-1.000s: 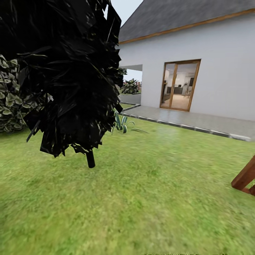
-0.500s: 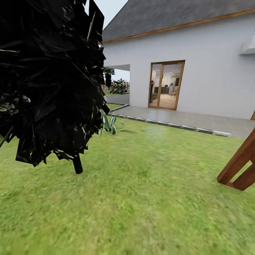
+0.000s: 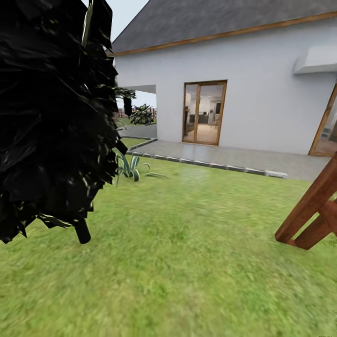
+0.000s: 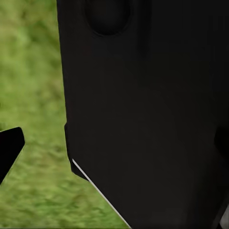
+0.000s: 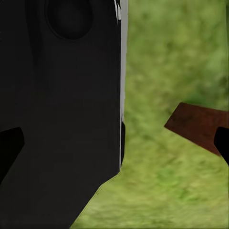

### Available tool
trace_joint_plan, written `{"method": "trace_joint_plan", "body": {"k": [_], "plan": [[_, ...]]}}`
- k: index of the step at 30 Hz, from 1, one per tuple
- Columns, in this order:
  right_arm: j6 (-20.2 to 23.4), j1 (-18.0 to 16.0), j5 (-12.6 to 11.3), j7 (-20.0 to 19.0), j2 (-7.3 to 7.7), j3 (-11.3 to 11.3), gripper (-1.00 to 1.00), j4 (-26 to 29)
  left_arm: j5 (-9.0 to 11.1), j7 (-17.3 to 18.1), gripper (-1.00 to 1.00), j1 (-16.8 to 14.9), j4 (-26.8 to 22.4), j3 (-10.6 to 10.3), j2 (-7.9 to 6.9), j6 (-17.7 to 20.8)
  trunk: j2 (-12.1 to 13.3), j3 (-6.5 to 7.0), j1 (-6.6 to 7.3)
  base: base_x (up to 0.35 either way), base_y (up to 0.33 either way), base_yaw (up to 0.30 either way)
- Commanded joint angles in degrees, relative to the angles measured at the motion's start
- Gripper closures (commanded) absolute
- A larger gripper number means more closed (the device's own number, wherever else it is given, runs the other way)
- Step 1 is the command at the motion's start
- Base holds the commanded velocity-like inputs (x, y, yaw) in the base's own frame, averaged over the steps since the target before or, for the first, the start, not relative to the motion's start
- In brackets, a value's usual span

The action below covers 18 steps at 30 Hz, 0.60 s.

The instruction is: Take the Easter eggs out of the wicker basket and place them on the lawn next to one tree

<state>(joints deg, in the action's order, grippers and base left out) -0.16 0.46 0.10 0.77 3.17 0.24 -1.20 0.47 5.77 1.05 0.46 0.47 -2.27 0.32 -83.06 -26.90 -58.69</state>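
Open lawn (image 3: 187, 243) between black tree (image 3: 51, 117) and wooden post (image 3: 309, 210).

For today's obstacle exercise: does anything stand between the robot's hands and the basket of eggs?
That cannot be judged: ahead lie lawn, a near-black-leaved tree, wooden beams and the white house.

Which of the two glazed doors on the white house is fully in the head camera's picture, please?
The wood-framed double door in the middle of the house wall, opening onto the paved strip. The other door is cut by the picture's right edge.
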Motion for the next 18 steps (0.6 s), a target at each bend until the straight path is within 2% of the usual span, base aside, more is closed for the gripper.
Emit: {"method": "trace_joint_plan", "body": {"k": [1, 9, 18], "plan": [[0.0, 0.0, 0.0, 0.1, 0.00, 0.0, -1.00, 0.0, 0.1, 0.2, -1.00, 0.0, 0.0, 0.1, -0.02, 0.0, 0.0, -0.03, -0.04, 0.324, 0.000, -0.278], [0.0, 0.0, 0.0, 0.1, 0.00, 0.0, -1.00, 0.0, 0.1, 0.2, -1.00, 0.0, 0.0, 0.1, -0.02, 0.0, 0.0, -0.03, -0.04, 0.324, 0.000, -0.253], [0.0, 0.0, 0.0, 0.1, 0.00, 0.0, -1.00, 0.0, 0.1, 0.1, -1.00, 0.0, 0.0, 0.1, -0.02, 0.0, 0.0, -0.03, -0.04, 0.324, 0.000, -0.168]]}}
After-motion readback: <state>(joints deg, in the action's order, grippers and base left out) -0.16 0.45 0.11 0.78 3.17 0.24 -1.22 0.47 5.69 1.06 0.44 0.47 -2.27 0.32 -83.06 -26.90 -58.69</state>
